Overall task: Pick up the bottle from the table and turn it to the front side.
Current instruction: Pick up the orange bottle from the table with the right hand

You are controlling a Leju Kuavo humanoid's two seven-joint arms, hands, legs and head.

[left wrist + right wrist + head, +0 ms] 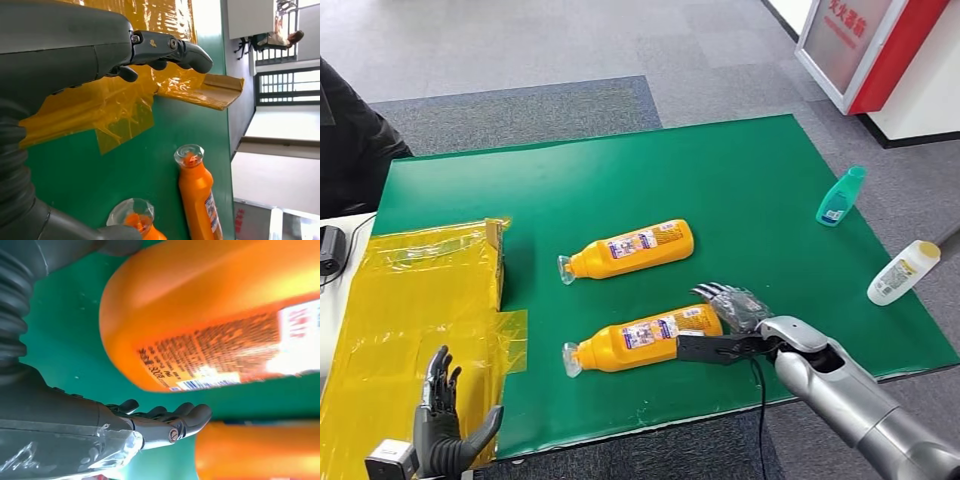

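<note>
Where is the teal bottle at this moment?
In the head view, the teal bottle lies at the green mat's far right edge, beyond the white bottle.

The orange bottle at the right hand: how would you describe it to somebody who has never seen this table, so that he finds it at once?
Look at the green mat covering the table; two orange bottles with clear caps lie on it, caps pointing left. The one you want is the nearer orange bottle, close to the mat's front edge. Unlike the farther orange bottle, it has the robot's right hand at its base end.
</note>
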